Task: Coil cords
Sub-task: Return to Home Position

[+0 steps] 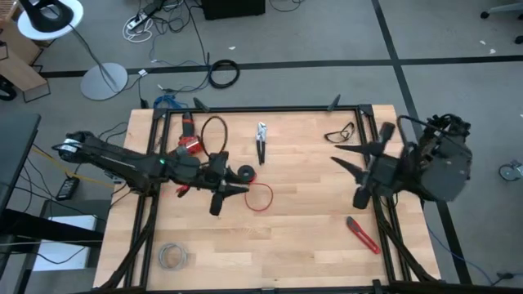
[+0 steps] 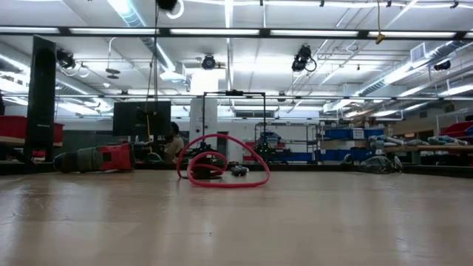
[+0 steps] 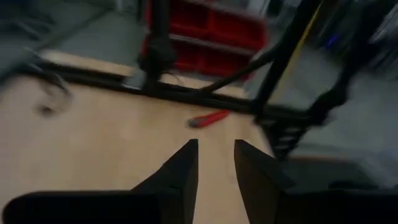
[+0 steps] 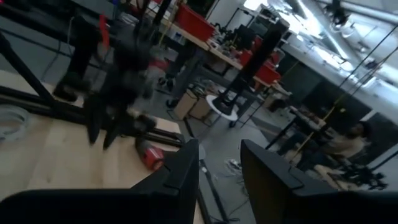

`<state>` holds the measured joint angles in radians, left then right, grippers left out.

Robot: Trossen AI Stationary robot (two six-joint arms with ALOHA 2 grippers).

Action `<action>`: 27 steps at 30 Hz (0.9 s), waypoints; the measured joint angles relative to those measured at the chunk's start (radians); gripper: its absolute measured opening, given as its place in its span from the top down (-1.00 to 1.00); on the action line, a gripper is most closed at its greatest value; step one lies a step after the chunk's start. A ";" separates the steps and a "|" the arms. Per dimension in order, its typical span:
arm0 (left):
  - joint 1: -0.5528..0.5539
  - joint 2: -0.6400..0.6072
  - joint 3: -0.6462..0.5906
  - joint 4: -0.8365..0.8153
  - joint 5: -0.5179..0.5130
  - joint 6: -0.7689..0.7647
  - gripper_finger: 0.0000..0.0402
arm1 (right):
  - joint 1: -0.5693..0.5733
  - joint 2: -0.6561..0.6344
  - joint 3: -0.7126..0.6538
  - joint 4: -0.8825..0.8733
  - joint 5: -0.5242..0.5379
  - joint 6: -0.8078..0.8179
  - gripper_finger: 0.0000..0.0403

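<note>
**Red wire lies loose beside the spool at mid-counter**

A grey wire bundle [image 1: 172,256] lies at the 7 o'clock corner of the counter [image 1: 310,229]. Toward 11 o'clock a red tool [image 1: 189,145] lies on its side, and any lettering on it is too small to read. A black cable [image 1: 214,131] is looped just at the tool's 2 o'clock.

The left arm reaches in from 9 o'clock. The left claw [image 3: 216,152] is over the middle of the counter, aimed toward the 4 o'clock corner. Its fingers are a narrow gap apart with nothing between them.

The black spool [image 1: 243,173] sits near the counter's centre. The red wire [image 1: 260,198] lies in a loose loop at the spool's 5 o'clock, just beside it. From counter height, a few turns bunch low by the spool and one larger loop arches up. How much wire is wound on the spool cannot be told.

Pliers [image 1: 261,140] lie at the spool's 12 o'clock, apart from it. Safety glasses [image 1: 341,132] rest toward the counter's 1 o'clock, and a red utility knife [image 1: 362,234] lies toward 4 o'clock.

The right arm waits at the 3 o'clock edge. The right claw [image 4: 219,152] is narrowly parted and empty, facing across the counter. A person [image 2: 174,142] sits in the room beyond.
</note>
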<state>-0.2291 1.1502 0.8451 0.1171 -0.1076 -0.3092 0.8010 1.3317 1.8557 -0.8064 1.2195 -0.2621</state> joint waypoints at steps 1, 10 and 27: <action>-0.006 0.000 0.074 -0.104 -0.033 0.048 0.47 | 0.024 -0.004 0.000 -0.018 0.026 -0.001 0.42; -0.095 -0.041 0.527 -0.603 -0.393 0.384 0.48 | 0.246 -0.028 -0.001 -0.349 0.279 0.262 0.42; -0.205 -0.537 0.148 -0.646 -0.655 0.378 0.49 | 0.426 -0.186 -0.462 -0.762 0.349 1.154 0.42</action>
<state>-0.4339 0.6131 0.9930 -0.5286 -0.7622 0.0691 1.2274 1.1456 1.3942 -1.5683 1.5687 0.8922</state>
